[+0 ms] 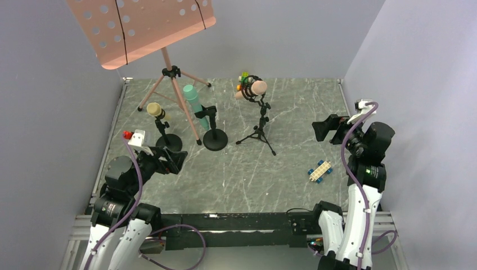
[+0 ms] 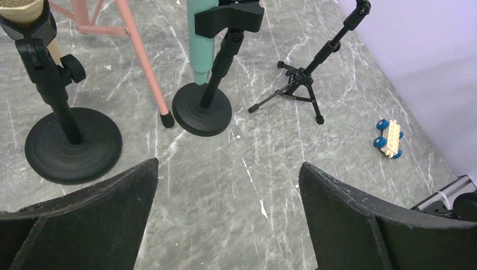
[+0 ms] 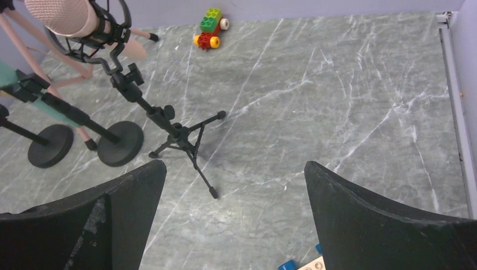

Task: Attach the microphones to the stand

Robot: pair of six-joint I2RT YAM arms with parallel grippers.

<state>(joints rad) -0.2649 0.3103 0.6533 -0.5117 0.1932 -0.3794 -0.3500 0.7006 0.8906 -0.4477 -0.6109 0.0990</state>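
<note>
The pale yellow microphone [image 1: 154,109] sits in the clip of the left round-base stand [image 1: 169,142]. The teal-green microphone [image 1: 194,104] is held tilted in the clip of the middle round-base stand [image 1: 215,139]. The salmon pink microphone [image 1: 256,88] sits in the ring mount of the black tripod stand [image 1: 260,132]. My left gripper [image 1: 173,162] is open and empty, raised and near the yellow microphone's stand base [image 2: 73,145]. My right gripper [image 1: 325,128] is open and empty at the right, apart from the tripod [image 3: 180,135]. The pink microphone also shows in the right wrist view [image 3: 62,14].
A pink music stand [image 1: 146,28] rises at the back left, one leg [image 2: 147,67] coming down between the two round bases. A beige toy car with blue wheels [image 1: 319,171] lies at the right front. A coloured brick car [image 3: 211,25] sits at the back wall.
</note>
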